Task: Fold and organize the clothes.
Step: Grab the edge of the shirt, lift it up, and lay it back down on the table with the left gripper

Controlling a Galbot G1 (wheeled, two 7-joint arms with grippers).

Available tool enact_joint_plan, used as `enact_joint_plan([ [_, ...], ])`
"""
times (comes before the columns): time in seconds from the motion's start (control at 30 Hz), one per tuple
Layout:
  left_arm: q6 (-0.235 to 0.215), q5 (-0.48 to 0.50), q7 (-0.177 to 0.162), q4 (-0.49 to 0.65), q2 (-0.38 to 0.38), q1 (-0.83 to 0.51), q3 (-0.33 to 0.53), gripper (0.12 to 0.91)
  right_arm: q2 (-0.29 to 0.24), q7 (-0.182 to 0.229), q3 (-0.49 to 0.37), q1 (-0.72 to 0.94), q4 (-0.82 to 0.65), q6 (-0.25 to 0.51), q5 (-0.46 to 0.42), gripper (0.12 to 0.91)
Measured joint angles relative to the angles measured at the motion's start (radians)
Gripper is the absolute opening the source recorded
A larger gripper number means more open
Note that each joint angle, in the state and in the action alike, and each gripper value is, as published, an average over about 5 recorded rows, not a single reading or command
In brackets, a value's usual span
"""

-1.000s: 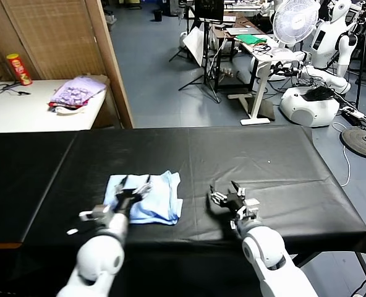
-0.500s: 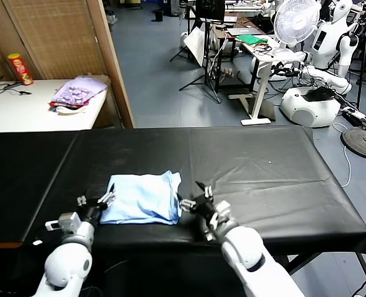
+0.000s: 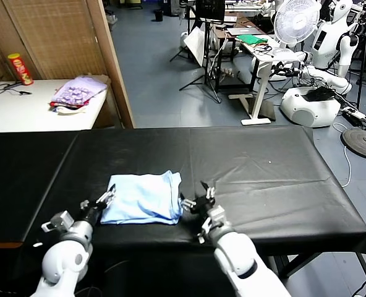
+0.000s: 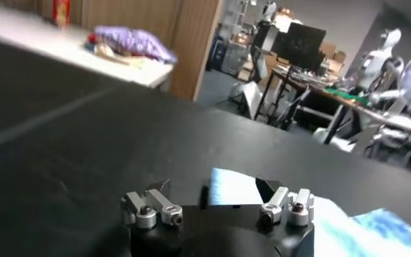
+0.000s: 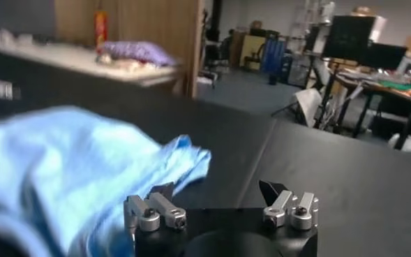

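The pale blue T-shirt (image 3: pixel 143 198) is seen lying folded into a rough rectangle on the black-covered desk (image 3: pixel 263 167), toward its near edge and a little left of centre. The left tool (image 3: pixel 104 201) is held low at the shirt's near-left corner with its 2 fingers spread and nothing gripped, while the right tool (image 3: pixel 196 199) is held just beside the shirt's near-right corner, likewise spread and empty. A purple patterned cloth pile (image 3: pixel 78 91) and a red can (image 3: pixel 18 68) are seen on a white desk (image 3: pixel 22 111) well apart at the far left.
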Motion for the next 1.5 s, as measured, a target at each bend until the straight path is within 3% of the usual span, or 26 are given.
enact_joint_plan([
  [0.23,0.014,-0.134,-0.008,0.02,-0.012,-0.004,-0.01,0.758,-0.002,0.0,0.033,-0.026,0.058,0.003,0.021,0.798],
  [0.43,0.01,-0.135,-0.008,0.019,-0.016,-0.002,-0.012,0.458,0.003,0.001,0.045,-0.033,0.068,0.007,0.022,0.798],
  [0.57,0.007,-0.085,-0.002,0.01,-0.021,-0.001,-0.005,0.229,0.008,0.012,0.056,-0.044,0.074,0.004,0.012,0.798],
  [0.63,0.005,-0.046,0.0,0.002,-0.022,0.0,0.0,0.163,0.01,0.025,0.063,-0.052,0.081,-0.007,-0.003,0.798],
  [0.8,-0.003,0.118,0.002,-0.025,-0.01,0.005,0.014,0.138,0.016,0.058,0.088,-0.076,0.095,-0.053,-0.052,0.798],
  [1.1,-0.077,0.718,0.002,-0.012,0.119,0.016,-0.001,0.135,0.017,0.065,0.13,-0.097,0.101,-0.07,-0.075,0.798],
  [1.27,-0.1,0.959,0.009,-0.018,0.236,0.036,-0.053,0.135,0.015,0.065,0.138,-0.091,0.101,-0.071,-0.073,0.798],
  [1.4,-0.09,1.042,0.014,-0.05,0.301,0.046,-0.091,0.135,0.019,0.065,0.136,-0.087,0.095,-0.071,-0.072,0.798],
  [1.5,-0.052,0.993,0.027,-0.099,0.31,0.049,-0.083,0.135,0.02,0.063,0.134,-0.09,0.092,-0.071,-0.072,0.798],
])
